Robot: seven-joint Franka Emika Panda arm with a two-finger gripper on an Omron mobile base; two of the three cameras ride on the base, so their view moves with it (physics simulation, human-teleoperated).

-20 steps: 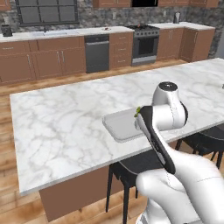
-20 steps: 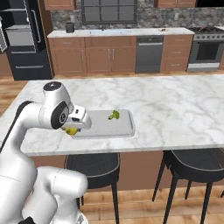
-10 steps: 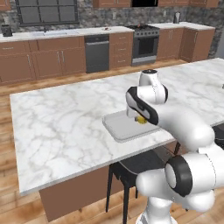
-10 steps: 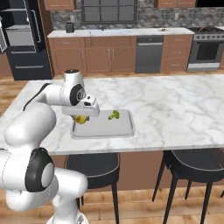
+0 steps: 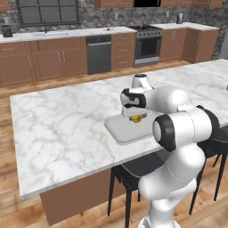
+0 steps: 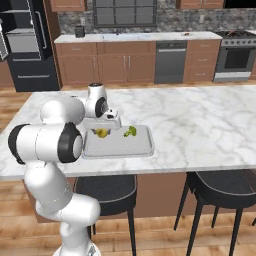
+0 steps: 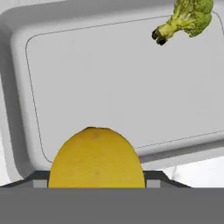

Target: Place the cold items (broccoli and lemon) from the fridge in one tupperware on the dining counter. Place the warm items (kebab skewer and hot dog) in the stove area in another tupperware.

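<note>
Hand view puts the lemon (image 7: 96,158) right between my claw (image 7: 96,183) tips, with the dark tips peeking out either side of it, so I read the claw as closed on the lemon at a fairly wide spread. Below it lies the grey tupperware (image 7: 17,87), and the broccoli (image 7: 186,17) already rests in its far corner, well apart from the lemon.

I judge the step in hand to be setting the lemon down in this same tupperware. To do it well I would bring the lemon low over the bare floor of the container before letting go, since a round fruit dropped from height could roll or bounce over the shallow rim. From the hand view the lemon sits near one edge of the tray, so I would shift a little toward the middle first, keeping off the broccoli.

From the right base view the claw (image 6: 102,131) hangs over the left part of the tupperware (image 6: 145,148) on the marble counter (image 6: 210,125), broccoli (image 6: 130,131) just beside the lemon (image 6: 101,133). Nothing else lies on the counter near it. Black stools (image 6: 107,187) stand under the near edge, out of the way. The stove (image 5: 147,42) waits at the back wall for the warm items
</note>
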